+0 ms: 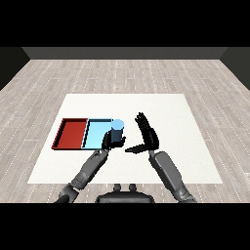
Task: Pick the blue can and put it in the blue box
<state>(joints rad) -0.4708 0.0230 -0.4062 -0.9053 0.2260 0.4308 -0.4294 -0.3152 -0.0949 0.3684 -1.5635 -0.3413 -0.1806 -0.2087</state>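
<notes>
- The white rectangular table (161, 105) carried a red shallow tray (70, 133) and a light blue shallow tray (96, 132), side by side near its left edge, the blue one nearer the middle
- The blue cylindrical can (117, 130) stood upright at the right edge of the light blue tray, held in the left hand (110, 140)
- Left hand: fingers curled round the can's lower part
- Right hand (148, 135): just right of the can, apart from it, fingers straight and pointing away, thumb stretched toward the can, holding nothing
</notes>
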